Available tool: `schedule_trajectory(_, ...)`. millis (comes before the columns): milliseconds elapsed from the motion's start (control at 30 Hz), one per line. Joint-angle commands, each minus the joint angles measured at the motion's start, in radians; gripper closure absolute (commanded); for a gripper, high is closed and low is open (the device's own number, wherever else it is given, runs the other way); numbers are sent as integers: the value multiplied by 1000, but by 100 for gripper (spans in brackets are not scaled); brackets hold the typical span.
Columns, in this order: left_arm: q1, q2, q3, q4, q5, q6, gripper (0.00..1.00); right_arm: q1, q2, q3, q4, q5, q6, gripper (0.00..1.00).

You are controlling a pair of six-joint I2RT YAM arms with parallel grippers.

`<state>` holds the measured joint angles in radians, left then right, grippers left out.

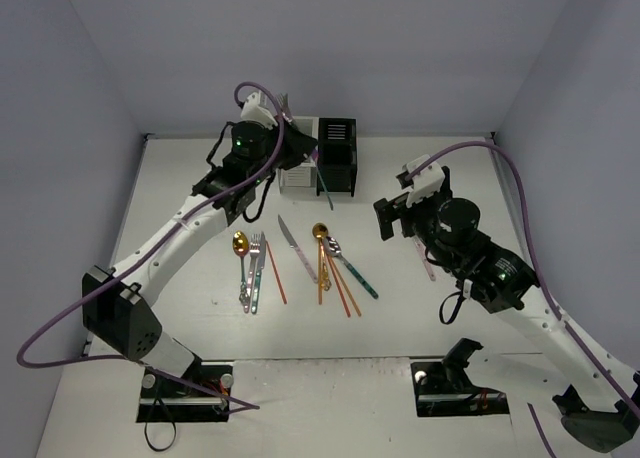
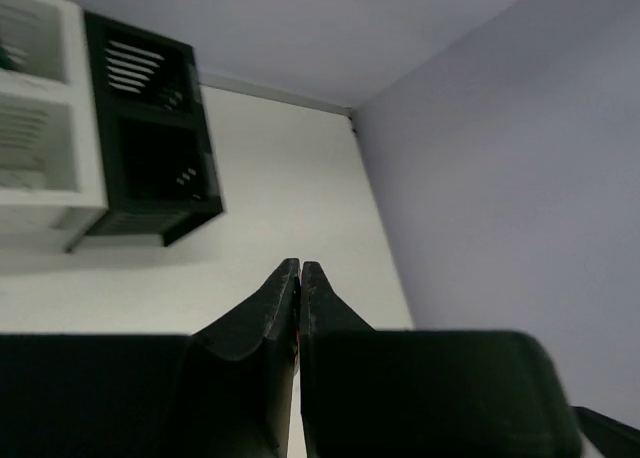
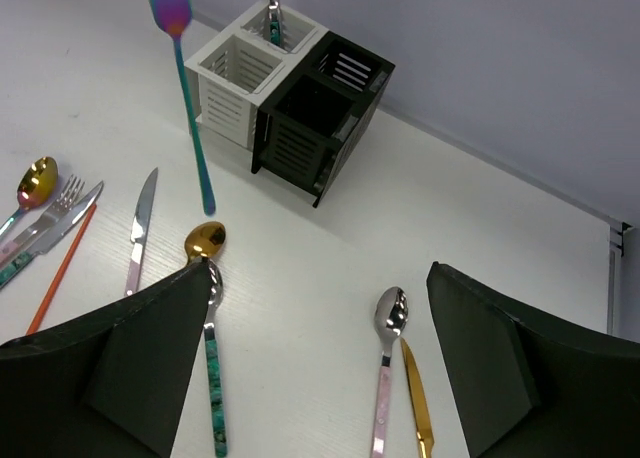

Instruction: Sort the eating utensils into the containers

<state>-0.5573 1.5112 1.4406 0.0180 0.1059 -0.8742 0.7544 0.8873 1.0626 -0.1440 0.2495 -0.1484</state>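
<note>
Left arm [image 1: 180,221] and right arm [image 1: 500,278]: white links, black joints, trailing purple cables [image 1: 470,146], green lights [image 1: 240,144] glowing.

White flat table [image 1: 400,318]; back centre, joined white slotted caddy [image 1: 298,178] and black slotted caddy [image 1: 337,156]; mid-table, gold spoon [image 1: 240,244], pink-handled silver knife [image 1: 295,248], thin orange-red chopsticks [image 1: 275,271]; right side, pink-handled silver spoon [image 3: 386,363] beside gold knife [image 3: 418,413].

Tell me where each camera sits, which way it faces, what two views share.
Top external: above and behind the bases, looking down on the table; left arm and right arm show.
Left wrist: on the left arm, facing past the shut left hand toward the black caddy.
Right wrist: on the right arm, facing down past the open right hand at utensils and the left hand's teal-handled fork.
Shared: both wrist views show the black caddy and white caddy.
</note>
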Motion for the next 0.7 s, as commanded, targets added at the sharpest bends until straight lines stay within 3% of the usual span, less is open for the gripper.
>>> schedule_trajectory(0,102,-5,129,144,100,216,100,5,-1,-7,35,57,64,9)
schedule_trajectory(100,190,83,238,203,175,296,100,5,6,-22,35,50,97,7)
schedule_trajectory(233,283,240,425,266,253,249,100,5,13,-37,34,23,135,6)
schedule_trajectory(667,346,761,956,293,320,161,100,1,40,-52,34,40,182,5)
